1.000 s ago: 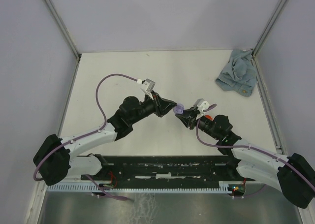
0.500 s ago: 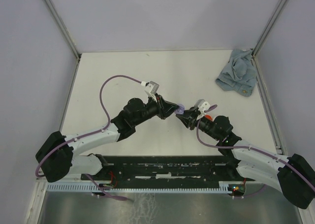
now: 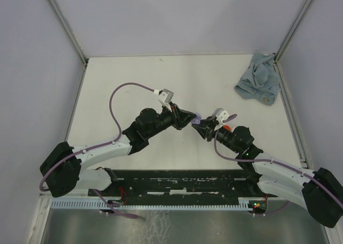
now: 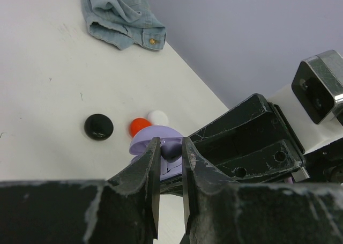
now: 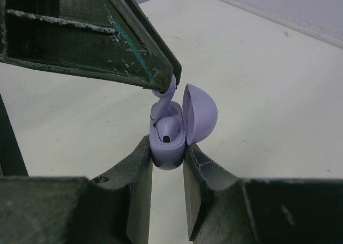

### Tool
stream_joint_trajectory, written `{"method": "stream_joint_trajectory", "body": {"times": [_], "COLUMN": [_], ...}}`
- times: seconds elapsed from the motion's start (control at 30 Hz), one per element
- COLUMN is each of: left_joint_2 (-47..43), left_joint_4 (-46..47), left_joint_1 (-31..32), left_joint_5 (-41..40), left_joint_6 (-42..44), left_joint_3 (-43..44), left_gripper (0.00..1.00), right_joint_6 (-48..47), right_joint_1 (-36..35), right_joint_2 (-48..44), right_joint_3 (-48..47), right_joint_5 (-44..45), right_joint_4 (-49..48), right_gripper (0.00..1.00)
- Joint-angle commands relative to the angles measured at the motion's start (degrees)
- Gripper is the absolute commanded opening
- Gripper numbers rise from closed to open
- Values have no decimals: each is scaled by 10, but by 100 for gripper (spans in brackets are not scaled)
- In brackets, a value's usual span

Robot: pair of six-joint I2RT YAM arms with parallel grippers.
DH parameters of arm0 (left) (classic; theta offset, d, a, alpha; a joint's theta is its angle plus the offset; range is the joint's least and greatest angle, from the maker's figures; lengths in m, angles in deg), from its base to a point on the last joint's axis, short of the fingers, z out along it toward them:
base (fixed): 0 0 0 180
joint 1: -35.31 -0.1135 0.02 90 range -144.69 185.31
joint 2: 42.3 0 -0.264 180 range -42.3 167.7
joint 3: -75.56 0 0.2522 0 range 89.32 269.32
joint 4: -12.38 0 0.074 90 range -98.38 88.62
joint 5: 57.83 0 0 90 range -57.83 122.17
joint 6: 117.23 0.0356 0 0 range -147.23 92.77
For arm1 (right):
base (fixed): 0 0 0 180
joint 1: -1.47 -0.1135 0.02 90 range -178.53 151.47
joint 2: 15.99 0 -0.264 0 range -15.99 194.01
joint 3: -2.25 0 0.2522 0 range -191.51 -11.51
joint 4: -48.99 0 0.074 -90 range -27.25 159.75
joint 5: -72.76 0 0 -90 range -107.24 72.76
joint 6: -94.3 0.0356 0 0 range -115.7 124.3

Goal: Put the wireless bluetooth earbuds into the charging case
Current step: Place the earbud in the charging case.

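Since a second ago the left gripper (image 3: 190, 122) has slid to its right across the white worktop (image 3: 134, 78) and now sits tip to tip with the right gripper (image 3: 199, 127), which has stayed put near the middle. Closest to the arms, the right gripper is closed firmly on the small lilac plastic charging case (image 5: 170, 150), one finger pressed against each side, holding it upright with its rounded lid (image 5: 201, 115) swung open. One lilac comma-shaped plastic earbud (image 5: 167, 128) already lies seated in the case. Just above it, the left gripper is pinched nearly closed on a second lilac earbud (image 5: 165, 94), which hangs from its tips at the mouth of the case; it seems to touch the case rim, though the angle leaves that unsure. Just beyond the case, a glossy red round disc (image 4: 139, 126) and a white round disc (image 4: 158, 117) lie touching on the worktop, with a glossy black round disc (image 4: 98, 127) near them. Farthest off, a crumpled pale blue denim cloth (image 3: 258, 84) lies at the far right corner
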Motion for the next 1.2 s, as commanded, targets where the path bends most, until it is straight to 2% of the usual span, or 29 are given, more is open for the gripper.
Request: {"method": "stream_joint_trajectory", "body": {"times": [0.0, 0.43, 1.17], "left_joint_2": [0, -7, -11], "left_joint_4": [33, 29, -11], "left_joint_1": [7, 12, 29], "left_joint_5": [-22, -24, 14], "left_joint_6": [28, 44, 77], "left_joint_3": [-6, -16, -8], "left_gripper": [16, 17, 38], "right_joint_6": [8, 7, 5], "right_joint_1": [1, 0, 1], "right_joint_2": [-15, -19, -20], "right_joint_3": [2, 3, 4], "right_joint_5": [6, 10, 13], "right_joint_4": [-36, -36, -34], "right_gripper": [4, 4, 4]}}
